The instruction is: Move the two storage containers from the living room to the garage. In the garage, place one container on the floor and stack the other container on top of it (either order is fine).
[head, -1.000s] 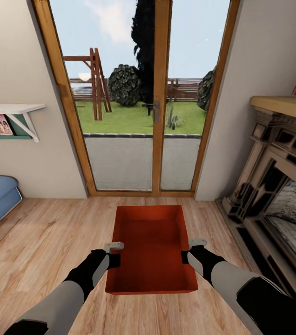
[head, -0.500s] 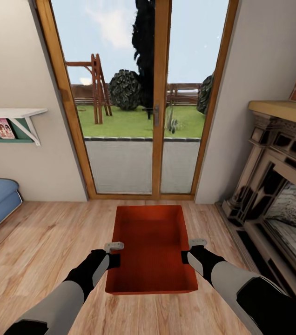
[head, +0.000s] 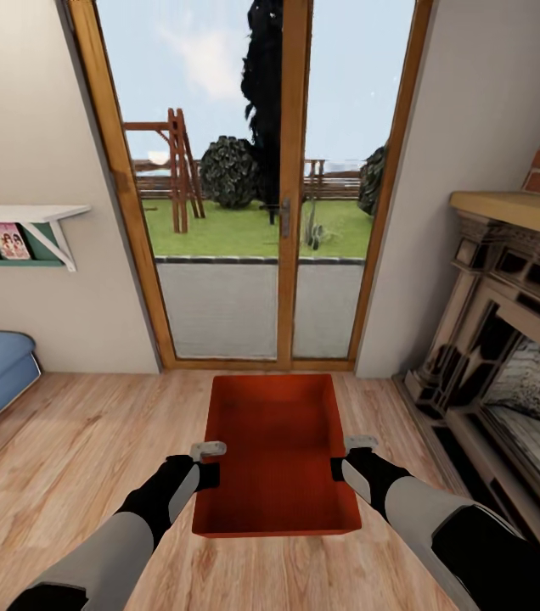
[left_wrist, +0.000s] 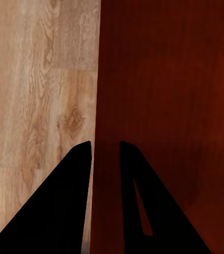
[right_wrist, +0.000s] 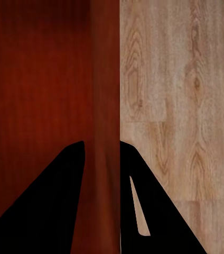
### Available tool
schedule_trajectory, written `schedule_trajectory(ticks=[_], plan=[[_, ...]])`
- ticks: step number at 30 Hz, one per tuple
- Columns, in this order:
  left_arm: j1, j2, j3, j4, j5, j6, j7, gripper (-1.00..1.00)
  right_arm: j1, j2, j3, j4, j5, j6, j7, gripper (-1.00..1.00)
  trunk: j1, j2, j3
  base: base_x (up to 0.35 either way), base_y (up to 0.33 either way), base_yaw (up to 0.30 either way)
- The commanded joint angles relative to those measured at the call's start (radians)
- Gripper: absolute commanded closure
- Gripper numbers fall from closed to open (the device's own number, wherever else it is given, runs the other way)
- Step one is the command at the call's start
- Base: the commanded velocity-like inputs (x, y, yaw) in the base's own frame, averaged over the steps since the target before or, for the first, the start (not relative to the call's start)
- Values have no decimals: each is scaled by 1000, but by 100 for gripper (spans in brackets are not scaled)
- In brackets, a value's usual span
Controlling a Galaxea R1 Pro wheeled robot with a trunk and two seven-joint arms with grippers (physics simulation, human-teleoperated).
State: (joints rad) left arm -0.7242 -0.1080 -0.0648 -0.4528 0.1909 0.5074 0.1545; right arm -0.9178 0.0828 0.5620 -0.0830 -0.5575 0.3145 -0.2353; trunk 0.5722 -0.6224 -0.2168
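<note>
Both grippers [head: 209,462] [head: 348,456] clamp the container [head: 277,450]; glass door [head: 257,195] ahead, apparently closed.

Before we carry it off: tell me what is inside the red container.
Nothing shows inside the red container: the head view looks into it and sees only its bare red bottom and walls. The near wall hides a thin strip of the bottom just behind it.

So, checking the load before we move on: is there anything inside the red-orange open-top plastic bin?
No, the head view shows the red-orange open-top plastic bin with a bare interior, nothing lying in it.
</note>
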Motion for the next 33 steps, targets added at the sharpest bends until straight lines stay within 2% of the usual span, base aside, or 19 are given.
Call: schedule_trajectory(ticks=[1,33], plan=[[0,1,-6,2,-21,10,17,100,-1,0,30,-4,13,-3,-9,100,0,-1,0,0,0,0],[0,1,-7,2,-21,10,17,100,-1,0,30,-4,13,-3,-9,100,0,-1,50,0,0,0]])
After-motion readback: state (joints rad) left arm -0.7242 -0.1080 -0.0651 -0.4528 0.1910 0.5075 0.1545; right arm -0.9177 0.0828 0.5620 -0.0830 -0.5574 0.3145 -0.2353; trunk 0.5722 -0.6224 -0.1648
